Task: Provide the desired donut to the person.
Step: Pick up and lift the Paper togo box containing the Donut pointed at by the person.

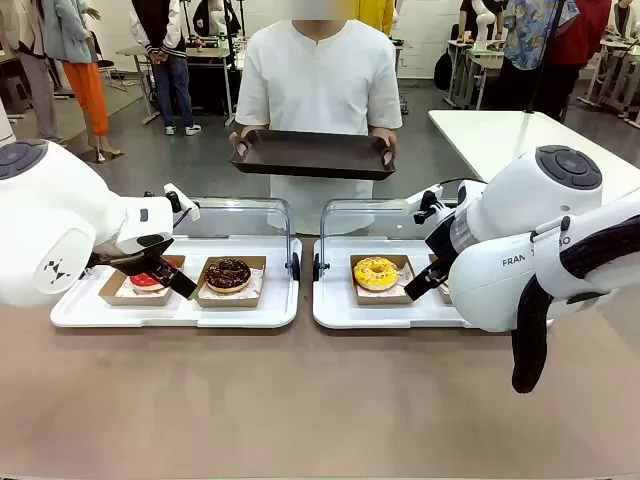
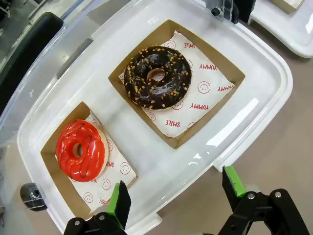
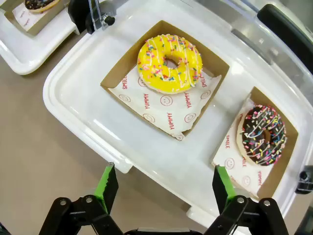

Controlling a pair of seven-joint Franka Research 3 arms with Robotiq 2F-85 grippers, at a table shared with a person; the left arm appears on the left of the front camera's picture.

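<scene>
A person in a white shirt [image 1: 320, 80] stands across the table and holds a dark tray [image 1: 312, 153] with both hands. A red-glazed donut [image 2: 81, 150] and a chocolate donut with nut bits [image 2: 157, 77] lie in cardboard trays on the left white tray [image 2: 254, 83]. A yellow sprinkled donut [image 3: 169, 63] and a chocolate sprinkled donut [image 3: 264, 134] lie on the right white tray [image 3: 73, 93]. My left gripper [image 2: 173, 196] hangs open above the left tray's near edge. My right gripper [image 3: 164, 188] hangs open above the right tray's near edge. Neither holds anything.
Each white tray has a clear lid [image 1: 240, 215] raised on hinges at its back. A second white table [image 1: 500, 135] stands at the back right. Brown tabletop [image 1: 300, 400] lies open in front of the trays.
</scene>
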